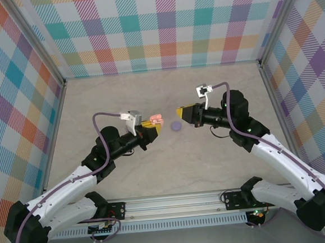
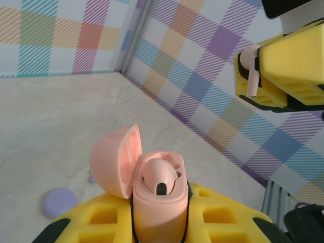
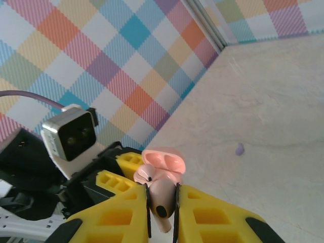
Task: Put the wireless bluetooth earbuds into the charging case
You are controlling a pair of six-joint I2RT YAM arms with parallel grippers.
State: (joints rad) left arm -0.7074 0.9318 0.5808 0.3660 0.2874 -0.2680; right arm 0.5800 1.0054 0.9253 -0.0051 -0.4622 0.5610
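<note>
My left gripper (image 1: 153,129) is shut on a pale pink charging case (image 2: 158,202), held upright with its lid (image 2: 114,159) flipped open to the left. One pink earbud (image 2: 159,178) sits in the case. My right gripper (image 1: 180,111) is shut on a second pink earbud (image 3: 164,195), stem towards the camera. It hovers a short way right of the case and apart from it. In the left wrist view this earbud (image 2: 250,73) sticks out of the right gripper's yellow fingers (image 2: 288,66). In the right wrist view the open case (image 3: 163,163) lies just beyond the held bud.
A round purple case (image 1: 176,126) lies shut on the table between and below the two grippers, also seen from the left wrist (image 2: 59,202). A tiny purple earbud (image 3: 239,149) lies loose on the tabletop. Plaid walls enclose the table on three sides.
</note>
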